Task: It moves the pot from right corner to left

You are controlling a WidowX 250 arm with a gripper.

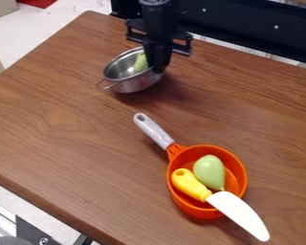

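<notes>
The gripper was closed on the rim of the metal pot, which sat tilted just below and beside it, a green item inside. Well apart from the gripper, toward the camera, an orange pan stood on the bench, holding a green pear-shaped toy and a yellow-handled knife, its white blade jutting past the rim.

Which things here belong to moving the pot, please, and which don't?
For the job:
- round metal pot
- black robot gripper

Just lying about:
- pale green object in the pot
- orange plastic pan, grey handle
- green pear-shaped toy inside
- yellow-handled white toy knife
</notes>
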